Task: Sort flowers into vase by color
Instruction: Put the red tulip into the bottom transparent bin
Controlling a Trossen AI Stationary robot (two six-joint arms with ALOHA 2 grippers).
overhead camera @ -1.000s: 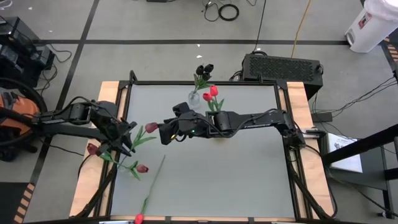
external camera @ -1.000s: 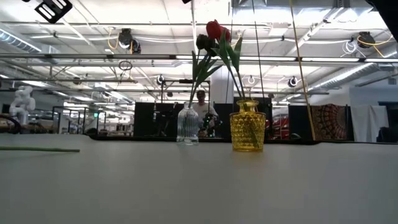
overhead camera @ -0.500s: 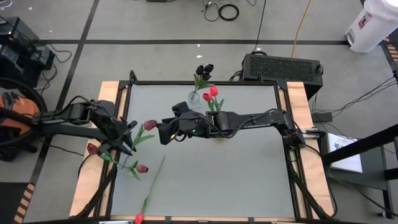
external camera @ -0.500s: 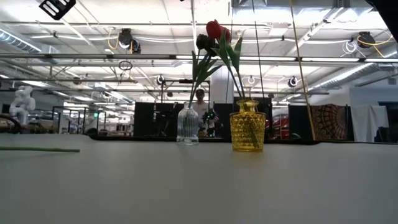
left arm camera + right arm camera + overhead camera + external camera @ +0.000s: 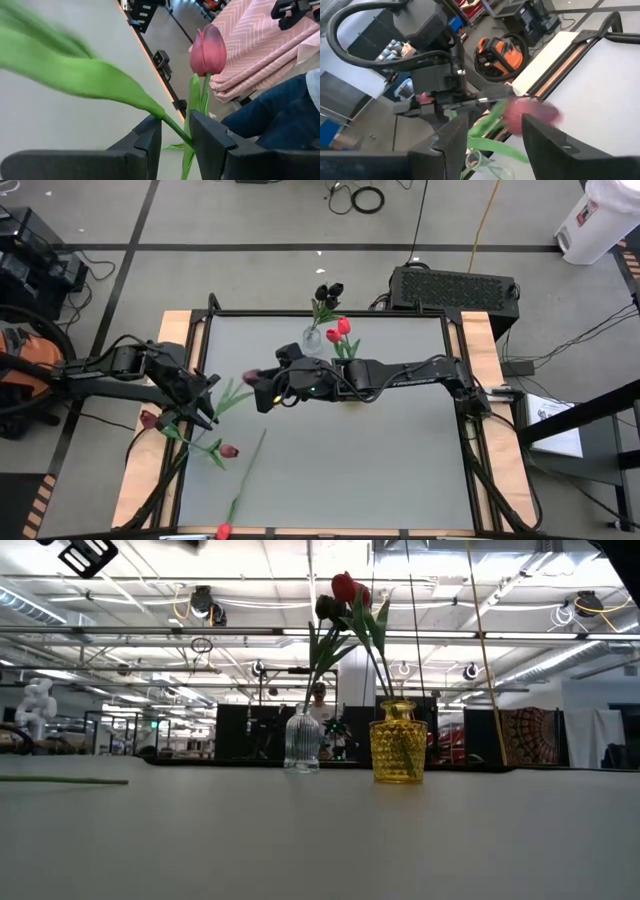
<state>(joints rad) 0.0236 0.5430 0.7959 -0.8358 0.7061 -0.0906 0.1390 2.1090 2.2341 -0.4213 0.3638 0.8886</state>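
Note:
My left gripper (image 5: pixel 207 402) stands at the table's left edge, shut on a tulip stem. That tulip's pink head (image 5: pixel 250 377) reaches out toward my right gripper (image 5: pixel 262 391). The right gripper is open, and in its wrist view the blurred head (image 5: pixel 530 113) lies between its fingers; I cannot tell whether they touch it. Two more maroon heads (image 5: pixel 150 419) (image 5: pixel 229 451) show beside the left gripper. A red tulip (image 5: pixel 222 530) lies at the near edge. The clear vase (image 5: pixel 302 740) holds black tulips (image 5: pixel 328 291), and the yellow vase (image 5: pixel 397 743) holds red ones (image 5: pixel 340 330). My left gripper pinches a thin green stem (image 5: pixel 176 130) between its two fingers (image 5: pixel 150 139), close under a long leaf (image 5: pixel 75 75). The fingers come nearly level from the table's left side and lie across the stem. The tulip is lifted clear, and a pink head (image 5: pixel 207 44) stands up beyond the fingers.
My right arm (image 5: pixel 400 370) reaches across the table's middle from the right and covers the yellow vase from above. Both vases stand at the far middle. A black box (image 5: pixel 455 286) sits behind the far edge. In the left wrist view a person's leg (image 5: pixel 270 117) shows beyond the table edge.
The pink head held out by my left gripper has swung a little toward the far edge and closer to my right gripper, and it is blurred now. Both arms have stayed where they were.

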